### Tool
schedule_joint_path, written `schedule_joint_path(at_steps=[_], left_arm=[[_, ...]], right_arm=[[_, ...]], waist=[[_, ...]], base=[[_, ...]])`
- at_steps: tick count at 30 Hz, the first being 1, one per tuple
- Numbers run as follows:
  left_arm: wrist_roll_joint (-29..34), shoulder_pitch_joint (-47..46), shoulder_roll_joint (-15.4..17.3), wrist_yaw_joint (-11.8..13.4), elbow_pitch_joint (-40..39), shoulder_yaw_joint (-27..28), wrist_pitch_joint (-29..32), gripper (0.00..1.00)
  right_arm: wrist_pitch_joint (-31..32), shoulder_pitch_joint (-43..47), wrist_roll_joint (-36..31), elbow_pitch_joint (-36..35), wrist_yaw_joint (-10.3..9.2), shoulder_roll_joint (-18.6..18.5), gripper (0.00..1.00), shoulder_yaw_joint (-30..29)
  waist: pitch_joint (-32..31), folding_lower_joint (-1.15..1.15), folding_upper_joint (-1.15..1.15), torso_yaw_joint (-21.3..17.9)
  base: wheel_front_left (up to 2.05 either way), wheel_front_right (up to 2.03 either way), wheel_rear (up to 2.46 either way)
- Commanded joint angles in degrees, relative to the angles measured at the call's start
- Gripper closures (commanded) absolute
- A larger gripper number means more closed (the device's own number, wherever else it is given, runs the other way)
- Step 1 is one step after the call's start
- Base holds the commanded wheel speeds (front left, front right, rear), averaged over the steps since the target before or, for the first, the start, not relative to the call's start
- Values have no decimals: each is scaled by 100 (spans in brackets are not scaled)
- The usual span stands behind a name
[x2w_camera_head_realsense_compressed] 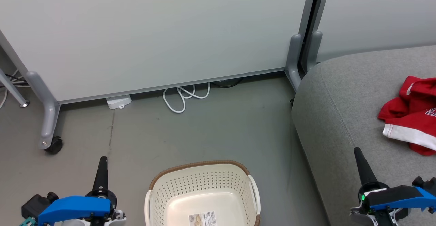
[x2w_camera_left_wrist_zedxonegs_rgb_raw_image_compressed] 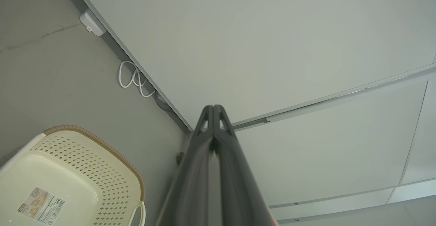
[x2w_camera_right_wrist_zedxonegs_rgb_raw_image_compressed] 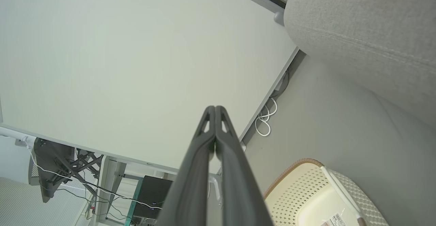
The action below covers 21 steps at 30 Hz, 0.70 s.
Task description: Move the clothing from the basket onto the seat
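The cream-white basket (x2w_camera_head_realsense_compressed: 204, 192) stands on the floor at the bottom centre, holding nothing but a label on its bottom; it also appears as the basket (x2w_camera_left_wrist_zedxonegs_rgb_raw_image_compressed: 68, 181) and the basket (x2w_camera_right_wrist_zedxonegs_rgb_raw_image_compressed: 316, 198) in the wrist views. Red clothing (x2w_camera_head_realsense_compressed: 414, 113) with white trim and lettering lies bunched on the grey seat (x2w_camera_head_realsense_compressed: 351, 93) at the right edge. My left gripper (x2w_camera_head_realsense_compressed: 102, 161) is shut, left of the basket, holding nothing; its fingers (x2w_camera_left_wrist_zedxonegs_rgb_raw_image_compressed: 213, 112) press together. My right gripper (x2w_camera_head_realsense_compressed: 357, 152) is shut over the seat's front part, below the clothing, with fingers (x2w_camera_right_wrist_zedxonegs_rgb_raw_image_compressed: 215, 112) closed.
A pale partition wall (x2w_camera_head_realsense_compressed: 153, 32) on castor feet (x2w_camera_head_realsense_compressed: 52, 144) runs across the back. A white cable loop (x2w_camera_head_realsense_compressed: 184, 98) and a small white box (x2w_camera_head_realsense_compressed: 118, 101) lie at its base. Grey floor (x2w_camera_head_realsense_compressed: 211, 130) separates the basket from the wall.
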Motion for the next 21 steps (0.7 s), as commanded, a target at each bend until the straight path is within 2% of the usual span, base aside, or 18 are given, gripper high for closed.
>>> schedule_joint_path(at_steps=[1,21], left_arm=[[-144,-146,3,-7,-72,67,52,100],[-1152,-260,-51,-9,-166,282,358,100]], right_arm=[[35,-130,183,-72,2,-10,100,-23],[253,-175,1366,-133,2,-10,100,-87]], waist=[[1,0,0,-2],[12,0,0,-29]], base=[[0,0,0],[0,0,0]])
